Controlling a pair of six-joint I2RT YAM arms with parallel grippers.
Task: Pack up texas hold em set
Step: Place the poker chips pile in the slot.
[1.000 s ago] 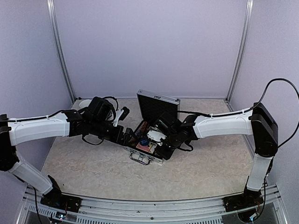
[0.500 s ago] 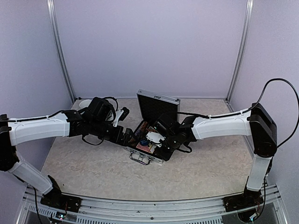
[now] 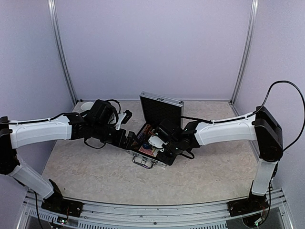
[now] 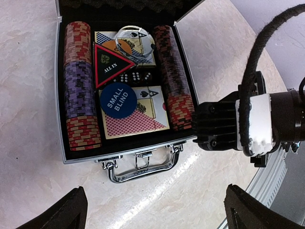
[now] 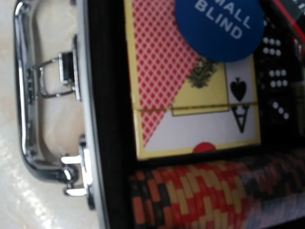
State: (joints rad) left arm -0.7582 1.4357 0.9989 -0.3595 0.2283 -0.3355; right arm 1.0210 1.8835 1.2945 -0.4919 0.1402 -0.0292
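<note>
The texas hold em set's silver case [image 3: 143, 158] lies open at mid-table, lid [image 3: 161, 109] upright. Seen from the left wrist, striped chip rows [image 4: 78, 90] line both sides. Between them lie two card decks [image 4: 138, 119], a blue "small blind" button [image 4: 118, 101], a triangle marker [image 4: 108, 64], a clear round button [image 4: 136, 40] and dice [image 4: 136, 77]. My left gripper [image 4: 159, 214] hangs open above the handle [image 4: 143, 171], holding nothing. My right gripper [image 3: 155, 142] is low at the case's front right corner. Its own view shows chips [image 5: 205, 195] and a deck [image 5: 190, 95] close up, fingers hidden.
A white round rim [image 3: 85, 105] peeks out behind the left arm at the back left. Purple walls close in three sides. A metal rail [image 3: 143, 217] runs along the near edge, and the table's edge [image 4: 286, 181] lies right of the case.
My right gripper has stayed over the case's front right corner. The left arm and the case have not moved.
</note>
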